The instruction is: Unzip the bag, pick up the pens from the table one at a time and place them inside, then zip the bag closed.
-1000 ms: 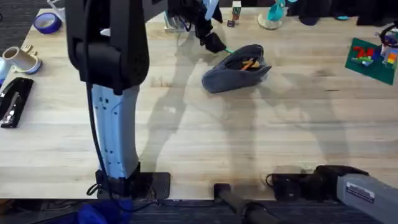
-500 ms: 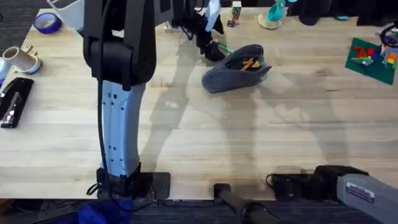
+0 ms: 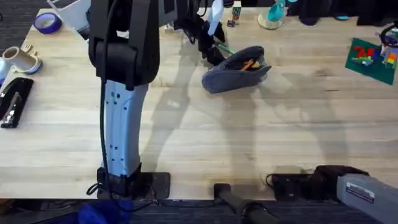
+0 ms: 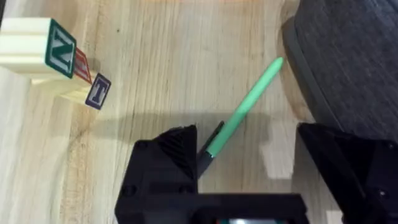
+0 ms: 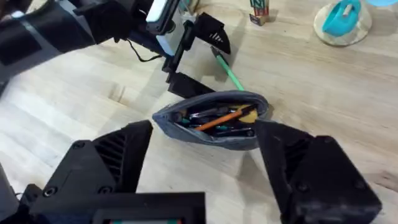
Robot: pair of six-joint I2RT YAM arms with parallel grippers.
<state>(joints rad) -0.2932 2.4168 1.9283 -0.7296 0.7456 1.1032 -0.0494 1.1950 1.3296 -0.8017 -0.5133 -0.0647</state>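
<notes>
The bag (image 3: 236, 69) is lying on the far middle of the tabletop (image 3: 249, 137), unzipped and gaping, so you are past the first step. The orange pen (image 5: 219, 120) is already sitting inside, among other dark pens.

The green pen (image 4: 244, 107) is still lying on the wood, just beside the bag's far left end, its tip reaching the fabric edge. You are working on this one now: your left hand (image 4: 245, 162) is hovering over it with fingers spread wide, the pen's dark end lying by one finger, not gripped. Placing it and zipping the bag shut are both still waiting.

Your right hand (image 5: 205, 162) is also standing wide and carrying nothing, hanging back at the near right.

The right wrist view is giving you the bag's contents; the left wrist view is giving you the pen's exact lie and the lettered blocks (image 4: 56, 65) beyond it. Overhead, the arm is covering much of that pen.
</notes>
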